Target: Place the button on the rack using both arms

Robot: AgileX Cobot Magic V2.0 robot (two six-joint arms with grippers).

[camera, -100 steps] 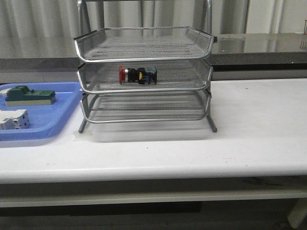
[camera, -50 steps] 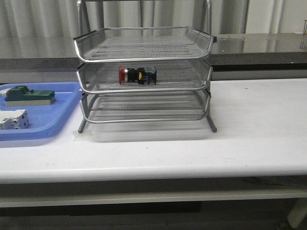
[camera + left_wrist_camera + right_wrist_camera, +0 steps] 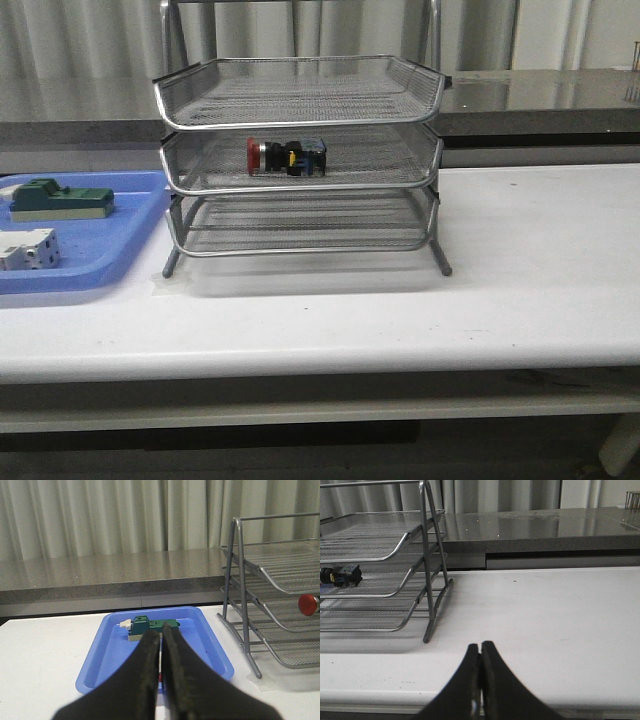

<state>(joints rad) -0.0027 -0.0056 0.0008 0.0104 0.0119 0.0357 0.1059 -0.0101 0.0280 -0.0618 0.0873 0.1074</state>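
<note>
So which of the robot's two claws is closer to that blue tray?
Left. The left gripper sits just before the blue tray, closed. The right gripper is over bare table beyond the rack, away from it.

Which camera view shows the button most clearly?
The front view: the whole button lies sideways on the middle shelf of the rack, red head to the left. The left wrist view shows only the red head; the right wrist view only its rear end.
</note>
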